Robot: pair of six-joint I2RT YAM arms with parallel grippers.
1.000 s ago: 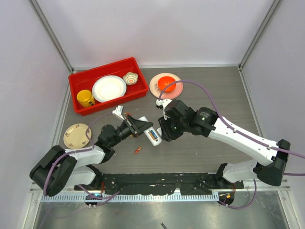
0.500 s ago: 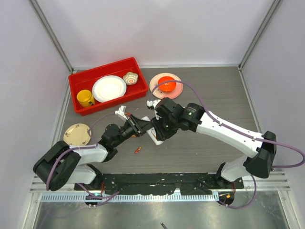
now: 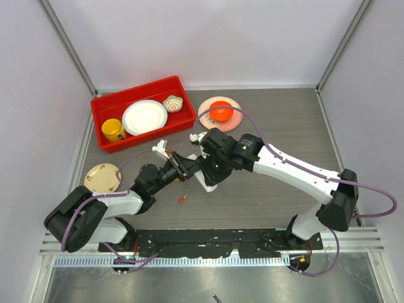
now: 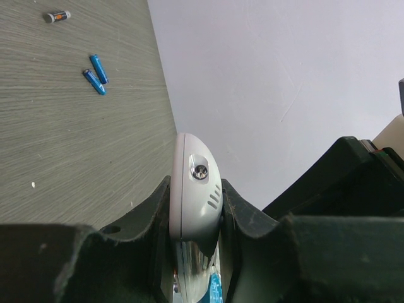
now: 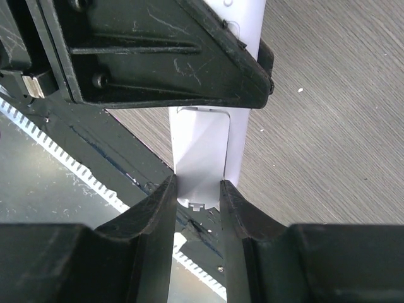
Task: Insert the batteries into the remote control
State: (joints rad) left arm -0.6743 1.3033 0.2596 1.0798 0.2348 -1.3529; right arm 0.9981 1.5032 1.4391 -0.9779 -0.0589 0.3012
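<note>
White plastic sits in both claws over the middle of the counter [image 3: 278,126], where the two arms meet tip to tip. The left claw [image 4: 196,211] is closed tight on the remote [image 4: 194,180], gripping its broad faces, with the rounded end poking out past the fingertips. The right claw [image 5: 198,192] is pinched shut on a flat white panel [image 5: 201,154] with small tabs along its near edge. The panel lies against the remote, whose bare edge shows as a strip just beside it, and a black finger of the left claw crosses above. From overhead, a stub of the remote sticks out below the right claw. An orange-red battery [image 3: 182,199] lies on the counter near the left claw, on the side of the arm bases. The left wrist view shows two blue batteries [image 4: 98,68] lying close together and a third battery [image 4: 57,16], silvery with an orange band, farther off. At far left a red bin [image 3: 136,88] holds a yellow cup [image 3: 113,130], a white plate [image 3: 144,117] and a small bowl [image 3: 172,103]. An orange bowl [image 3: 221,111] sits on a pink plate [image 3: 204,115] just beside the bin. A tan plate [image 3: 101,178] lies by the left arm.
</note>
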